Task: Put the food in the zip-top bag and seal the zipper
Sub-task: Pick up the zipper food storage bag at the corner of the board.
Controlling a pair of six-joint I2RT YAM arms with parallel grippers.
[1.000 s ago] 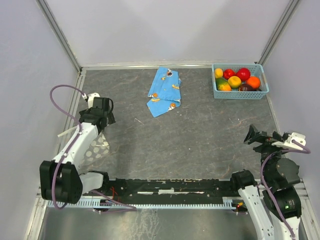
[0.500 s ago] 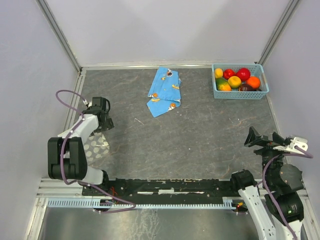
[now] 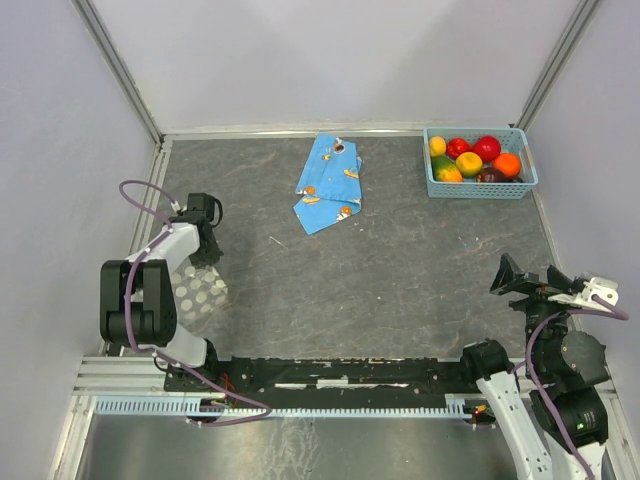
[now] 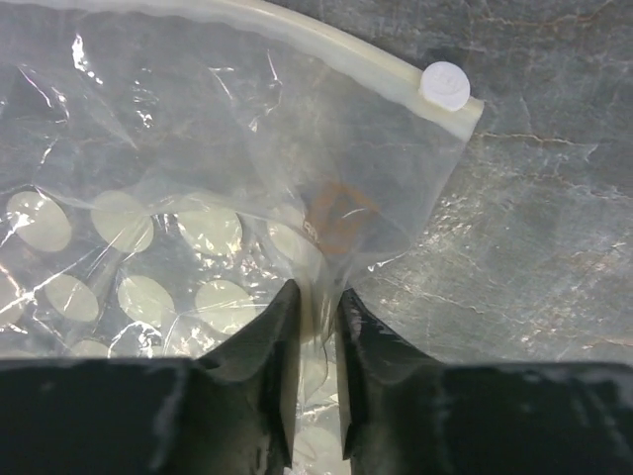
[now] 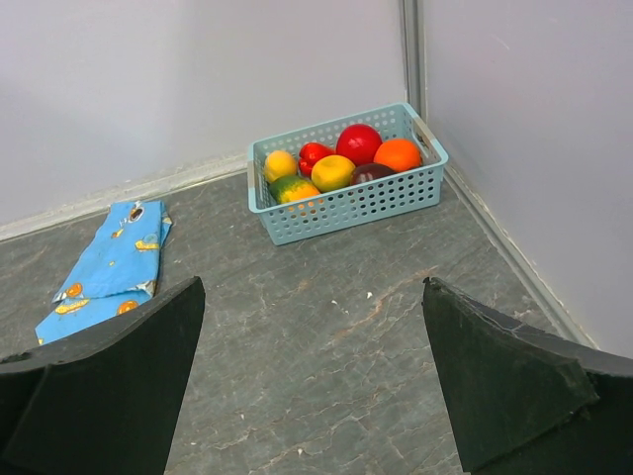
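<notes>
While the left tool pinches the zip-top bag at table level, the right tool hovers spread.

Two robot arms, the left arm and the right arm, share one desk. Each carries one claw, so two in all: the left claw and the right claw. There is one clear bag with white dots, with one zipper strip and one round white slider. There is one blue wrapper. One light-blue basket holds at least seven small fruits: two red, two yellow, one orange, one green and one dark purple.
</notes>
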